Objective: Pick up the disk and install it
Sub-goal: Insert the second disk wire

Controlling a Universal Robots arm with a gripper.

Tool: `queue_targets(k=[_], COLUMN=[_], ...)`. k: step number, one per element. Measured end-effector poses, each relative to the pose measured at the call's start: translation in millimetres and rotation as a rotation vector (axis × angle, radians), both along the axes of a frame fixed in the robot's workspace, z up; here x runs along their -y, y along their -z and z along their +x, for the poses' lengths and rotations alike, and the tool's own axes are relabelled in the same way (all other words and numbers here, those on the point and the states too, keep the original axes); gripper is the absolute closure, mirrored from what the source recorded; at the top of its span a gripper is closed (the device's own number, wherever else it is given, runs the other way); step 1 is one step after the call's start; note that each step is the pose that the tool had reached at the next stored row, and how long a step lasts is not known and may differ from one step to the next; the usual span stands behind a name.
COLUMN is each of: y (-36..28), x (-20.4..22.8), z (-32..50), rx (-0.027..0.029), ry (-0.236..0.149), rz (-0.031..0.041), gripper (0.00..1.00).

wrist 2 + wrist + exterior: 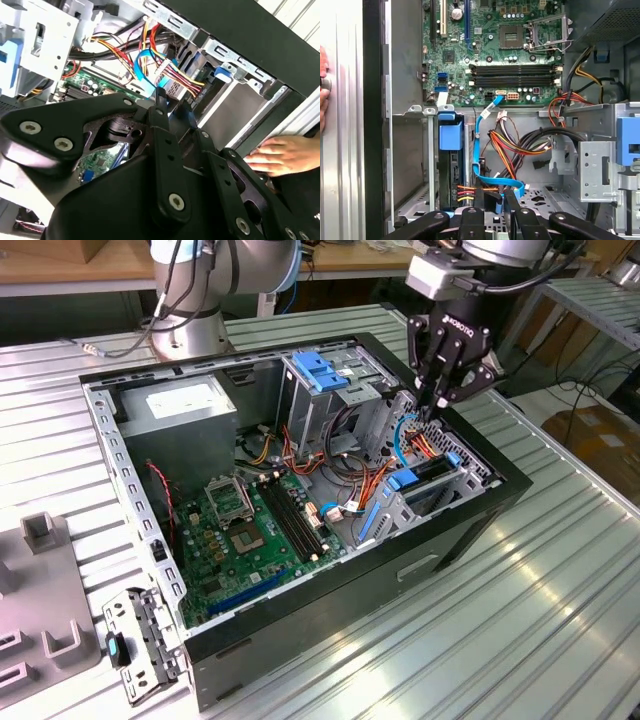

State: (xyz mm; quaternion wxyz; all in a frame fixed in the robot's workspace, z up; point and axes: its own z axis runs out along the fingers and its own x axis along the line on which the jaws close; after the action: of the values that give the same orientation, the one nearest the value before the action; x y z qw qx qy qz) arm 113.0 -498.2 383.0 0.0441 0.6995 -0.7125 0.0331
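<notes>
— So, where is the gripper?

— Upper right of the exterior view, hanging over the case above the drive cage by the wall on the exterior view's right. Both wrist views look down past it into the case.

— Spread, or pinching something?

— I cannot tell. In the first wrist view the end of the blue cable lies right at its tip, but whether it is pinched does not show.

— And the disk?

— Inside the cage, standing on edge in its slot, just below the gripper. The first wrist view shows its dark edge under a blue rail end, with red, orange and yellow wires at its foot.

— Anything else in the case?

— The board lies flat, centre-left in the exterior view. The grey supply box sits in the upper-left corner.

— Anyone near?

— A hand rests just outside the case wall in the second wrist view. The case itself stands on a ribbed metal table.
</notes>
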Motion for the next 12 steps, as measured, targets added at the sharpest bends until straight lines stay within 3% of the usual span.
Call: queue_targets(k=[2, 4, 5, 8, 11, 12], y=[2.0, 3.4, 3.8, 4.8, 5.9, 6.8], x=[-1.4, -2.1, -2.3, -2.6, -2.9, -3.1], z=[0.5, 0.6, 0.7, 0.7, 0.8, 0.9], rx=[0.0000, 0.0000, 0.0000, 0.0000, 0.0000, 0.0000], ry=[0.000, 0.000, 0.000, 0.000, 0.000, 0.000], rz=[-0.0131, -0.0186, -0.0215, -0.0288, -0.0462, -0.0566], gripper=[0.70, 0.72, 0.84, 0.89, 0.89, 0.83])
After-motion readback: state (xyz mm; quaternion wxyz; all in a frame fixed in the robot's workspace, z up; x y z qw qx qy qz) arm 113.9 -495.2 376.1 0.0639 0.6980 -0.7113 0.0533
